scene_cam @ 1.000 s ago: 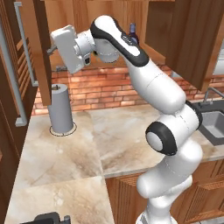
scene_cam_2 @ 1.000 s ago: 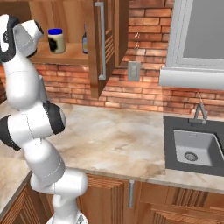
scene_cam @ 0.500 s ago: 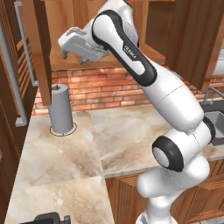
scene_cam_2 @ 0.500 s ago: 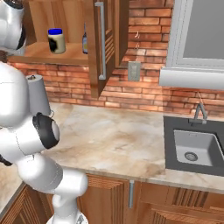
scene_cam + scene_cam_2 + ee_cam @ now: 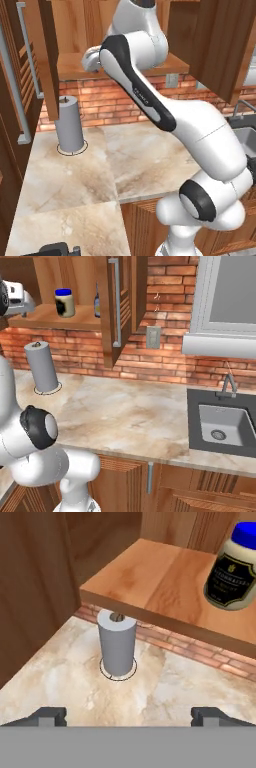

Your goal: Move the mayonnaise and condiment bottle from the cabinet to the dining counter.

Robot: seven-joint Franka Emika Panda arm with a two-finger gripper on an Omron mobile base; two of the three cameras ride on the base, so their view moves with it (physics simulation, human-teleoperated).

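Note:
The mayonnaise (image 5: pixel 231 571), a cream jar with a blue lid, stands on the open cabinet's shelf (image 5: pixel 150 577), up and to the right of my gripper (image 5: pixel 128 716). The gripper is open, its fingertips (image 5: pixel 48 715) far apart with nothing between them, and it hangs short of the shelf's front edge. From the right base camera, the mayonnaise (image 5: pixel 64 302) stands left of the dark condiment bottle (image 5: pixel 97 302), which the cabinet door (image 5: pixel 122 311) half hides. The dining counter is out of view.
A grey paper-towel roll (image 5: pixel 117 643) stands on the marble worktop (image 5: pixel 125 411) below the shelf. A second open cabinet door with a grey bar handle (image 5: pixel 31 55) hangs at the left. A sink (image 5: pixel 222 423) sits at the right, with a brick wall behind.
The arm has swung up and round in front of the cabinet, bringing the hand closer to the shelf's left end. The jaws have opened a little wider.

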